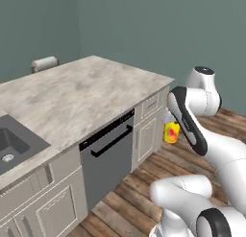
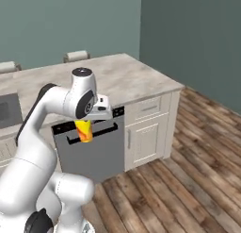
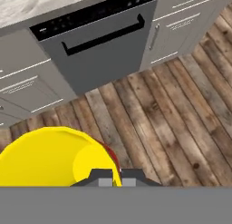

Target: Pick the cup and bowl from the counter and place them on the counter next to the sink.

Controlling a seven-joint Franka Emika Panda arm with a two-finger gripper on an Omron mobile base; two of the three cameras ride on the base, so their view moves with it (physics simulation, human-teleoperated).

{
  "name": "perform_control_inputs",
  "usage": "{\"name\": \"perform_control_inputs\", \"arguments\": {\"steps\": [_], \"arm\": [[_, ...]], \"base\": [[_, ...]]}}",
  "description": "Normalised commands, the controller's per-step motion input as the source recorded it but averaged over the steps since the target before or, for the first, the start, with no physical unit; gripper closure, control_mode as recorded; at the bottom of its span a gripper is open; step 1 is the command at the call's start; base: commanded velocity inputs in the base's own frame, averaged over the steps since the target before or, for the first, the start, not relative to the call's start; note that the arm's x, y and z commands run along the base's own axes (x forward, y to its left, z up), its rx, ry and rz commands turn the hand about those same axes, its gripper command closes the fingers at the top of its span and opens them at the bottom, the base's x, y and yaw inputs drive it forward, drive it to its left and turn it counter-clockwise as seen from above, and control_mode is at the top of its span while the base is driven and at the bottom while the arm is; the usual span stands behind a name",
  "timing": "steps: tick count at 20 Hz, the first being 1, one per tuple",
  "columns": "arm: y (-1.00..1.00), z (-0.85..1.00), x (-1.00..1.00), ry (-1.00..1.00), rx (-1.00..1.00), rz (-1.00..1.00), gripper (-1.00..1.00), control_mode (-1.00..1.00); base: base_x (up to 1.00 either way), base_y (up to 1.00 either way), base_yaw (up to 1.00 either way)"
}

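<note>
End effector point(image 3: 112, 177): clamped tight on the rim of the cup, both dark tips pinched close together at the bottom of the hand view, yellow wall right between them.
Cup point(image 2: 85, 130): up in the air, hanging below the hand out in front of the cabinets; a small yellow tumbler with the red-orange patch showing, mouth open toward the hand camera, touching nothing but the fingers.
Cup from the left base view point(image 1: 171, 132): partly tucked behind the dark forearm, level with the lower cabinet doors, off the end of the desk.
Dishwasher point(image 3: 97, 44): dark grey front with a long black handle, just behind the cup and set under the desk edge.
Floor point(image 3: 181, 123): brown wooden planks directly beneath the carried cup.
Desk point(image 1: 81, 94): beige marbled top over cream panelled cabinets.
Sink point(image 1: 14, 142): dark grey basin at the far left end of the desk, well apart from the cup.
</note>
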Motion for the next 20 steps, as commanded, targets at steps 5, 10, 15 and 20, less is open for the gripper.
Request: {"name": "perform_control_inputs", "arguments": {"steps": [5,10,15,20], "arm": [[0.00,0.00,0.00,0.00,0.00,0.00,1.00,1.00],[0.00,0.00,0.00,0.00,0.00,0.00,1.00,1.00],[0.00,0.00,0.00,0.00,0.00,0.00,1.00,1.00],[0.00,0.00,0.00,0.00,0.00,0.00,1.00,1.00]], "base": [[0.72,0.22,0.36],[1.00,0.06,0.35],[0.93,-0.08,0.39],[0.75,-0.23,0.53]]}}
